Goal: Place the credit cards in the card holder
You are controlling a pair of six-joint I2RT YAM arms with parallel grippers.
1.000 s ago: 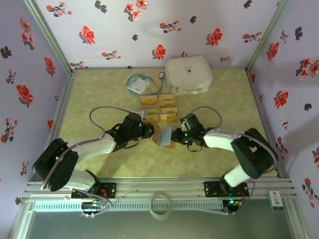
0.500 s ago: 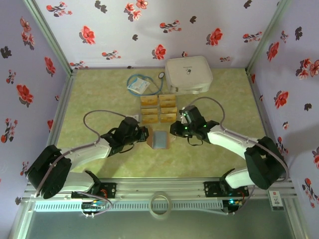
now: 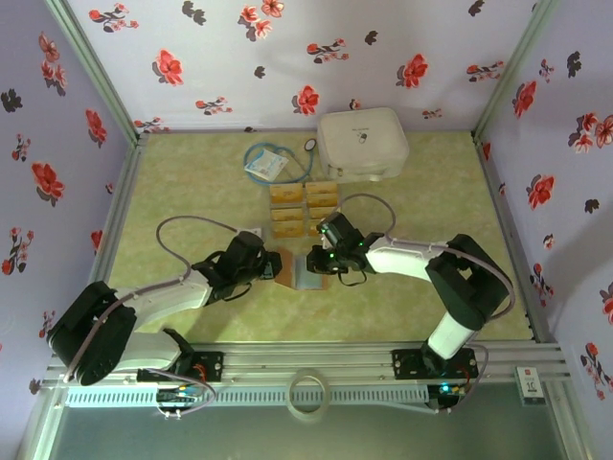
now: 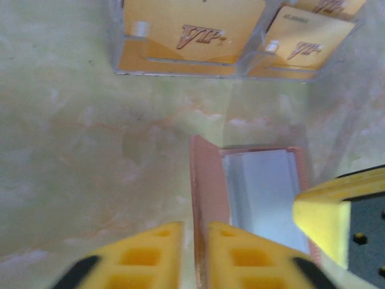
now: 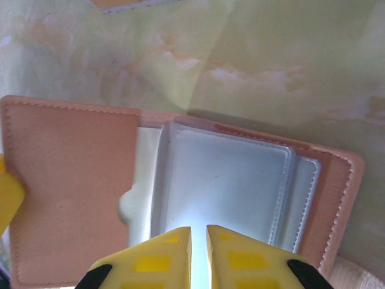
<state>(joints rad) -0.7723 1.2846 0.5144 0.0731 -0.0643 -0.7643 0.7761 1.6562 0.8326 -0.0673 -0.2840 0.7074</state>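
The card holder (image 3: pixel 305 275) lies open on the green table (image 3: pixel 192 192) between the two arms, just near of the rows of credit cards (image 3: pixel 286 213), with its grey-blue inside up. The left gripper (image 4: pixel 195 232) is opening around the holder's left flap, which stands on edge between its yellow fingers. The right gripper (image 5: pixel 198 238) sits over the clear sleeves (image 5: pixel 222 180) on the right half, its fingers drawn almost together. Whether a sleeve is caught between them cannot be told. A white case (image 3: pixel 362 144) rests at the far side.
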